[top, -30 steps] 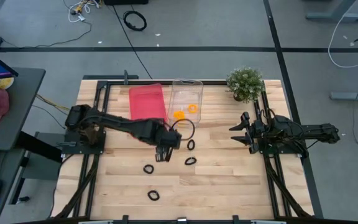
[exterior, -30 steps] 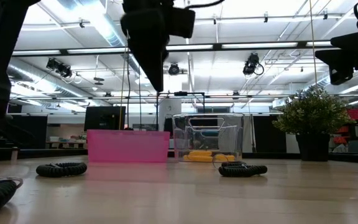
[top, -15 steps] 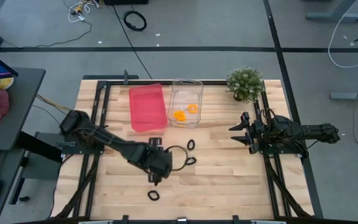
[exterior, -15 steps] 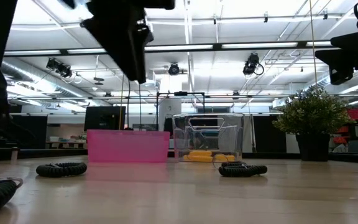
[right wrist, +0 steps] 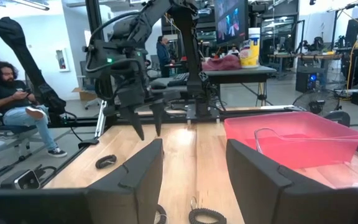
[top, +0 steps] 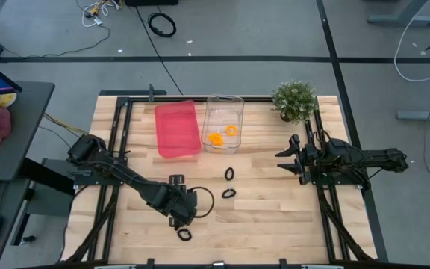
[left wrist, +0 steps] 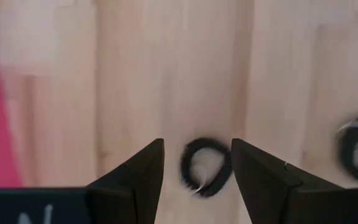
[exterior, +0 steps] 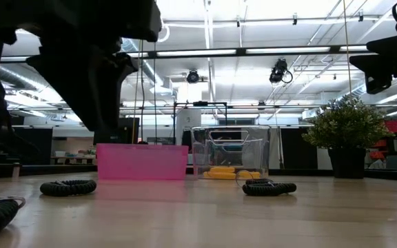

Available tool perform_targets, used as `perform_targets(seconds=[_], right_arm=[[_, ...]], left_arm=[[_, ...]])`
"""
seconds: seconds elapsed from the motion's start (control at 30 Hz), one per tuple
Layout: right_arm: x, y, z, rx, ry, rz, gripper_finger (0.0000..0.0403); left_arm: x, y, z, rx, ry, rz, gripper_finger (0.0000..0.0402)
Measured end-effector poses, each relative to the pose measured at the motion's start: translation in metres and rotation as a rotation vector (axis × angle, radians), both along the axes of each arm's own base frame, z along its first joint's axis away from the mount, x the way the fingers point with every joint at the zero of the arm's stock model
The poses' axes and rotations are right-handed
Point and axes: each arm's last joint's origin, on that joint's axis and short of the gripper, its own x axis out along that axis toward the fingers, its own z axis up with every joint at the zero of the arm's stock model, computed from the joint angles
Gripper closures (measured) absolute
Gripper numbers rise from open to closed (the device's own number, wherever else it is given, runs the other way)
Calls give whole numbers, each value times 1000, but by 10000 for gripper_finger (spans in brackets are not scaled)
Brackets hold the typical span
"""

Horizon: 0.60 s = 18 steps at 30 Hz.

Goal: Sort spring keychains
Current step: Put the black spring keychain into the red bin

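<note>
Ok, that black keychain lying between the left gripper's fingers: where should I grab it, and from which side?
Come straight down from above. The black keychain lies flat on the table as an open ring, so it offers no raised edge to take from the side. The left gripper is open with a finger either side; it could probably close across the whole ring, or pinch one side of the coil.

Left arm's stretched out low across the table toward about 4 o'clock from its base, left gripper (top: 179,220) pointing down with fingers spread apart. Right arm's parked folded at 3 o'clock on the table edge, right gripper (top: 284,161) with fingers apart too.
</note>
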Motion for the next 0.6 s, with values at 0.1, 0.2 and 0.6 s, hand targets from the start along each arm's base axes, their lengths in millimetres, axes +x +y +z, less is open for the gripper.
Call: perform_targets(seconds=[0.1,0.2,0.6], right_arm=[[0,0,0,0,0,0,223],[0,0,0,0,0,0,223],[0,0,0,0,-1,0,223]], left_arm=[[2,-6,-1,-79,-23,-7,211],[1,-17,3,-146,-37,-16,211],[-13,-48,5,-242,-82,41,211]])
